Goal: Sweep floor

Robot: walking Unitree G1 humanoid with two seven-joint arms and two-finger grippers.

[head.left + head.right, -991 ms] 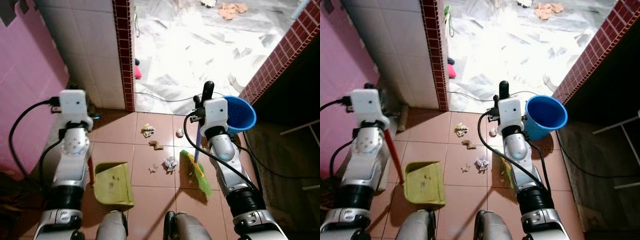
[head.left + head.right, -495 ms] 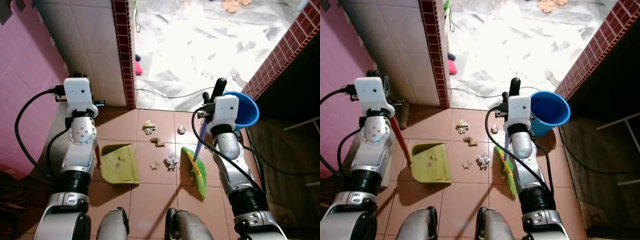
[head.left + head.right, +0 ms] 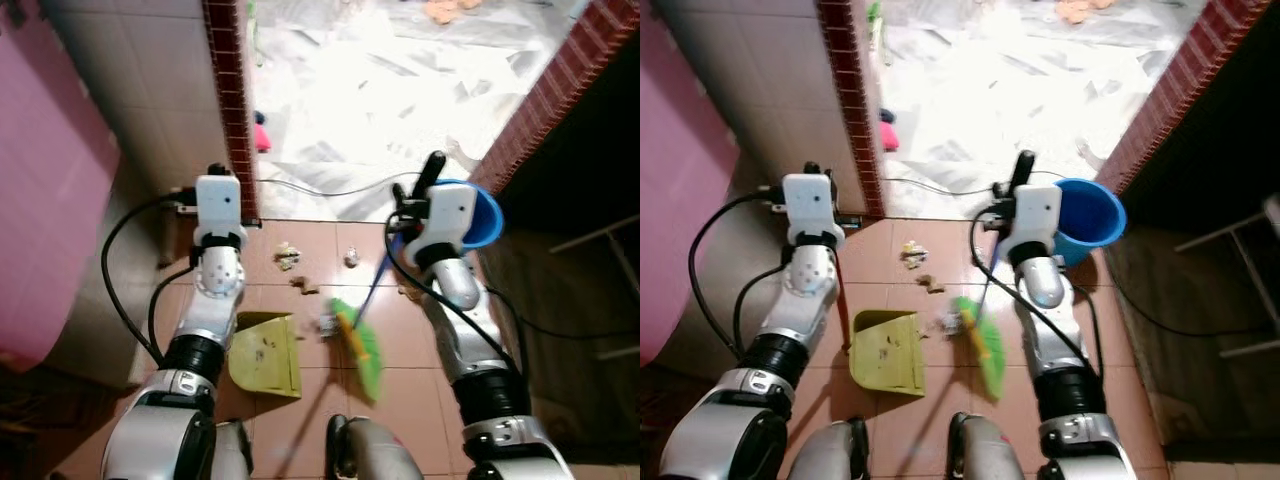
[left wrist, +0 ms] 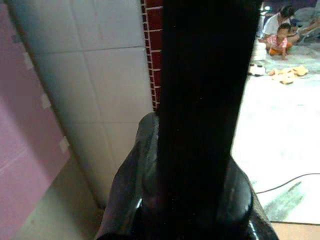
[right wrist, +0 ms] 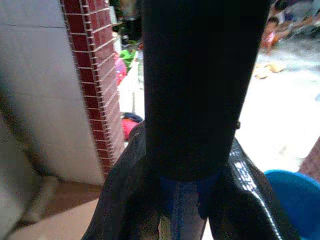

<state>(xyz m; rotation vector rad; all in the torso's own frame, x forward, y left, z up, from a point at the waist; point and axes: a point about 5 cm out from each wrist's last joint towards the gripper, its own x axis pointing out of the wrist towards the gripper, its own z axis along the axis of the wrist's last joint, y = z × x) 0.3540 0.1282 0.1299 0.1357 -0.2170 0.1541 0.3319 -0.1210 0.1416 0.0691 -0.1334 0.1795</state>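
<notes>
Nearest the robot's feet, the green broom (image 3: 358,345), pinched in the right hand (image 3: 420,195), has swung close to the yellow dustpan (image 3: 266,354), which the left hand (image 3: 218,180) clamps; scraps (image 3: 288,256) beyond remain unswept.

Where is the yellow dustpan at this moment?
In the left eye view, the yellow dustpan lies on the terracotta floor tiles on the robot's left, below the left arm, with the green broom head just to its right.

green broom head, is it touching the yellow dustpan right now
Apart. In the right eye view a strip of bare tile separates the green broom head from the yellow dustpan.
</notes>
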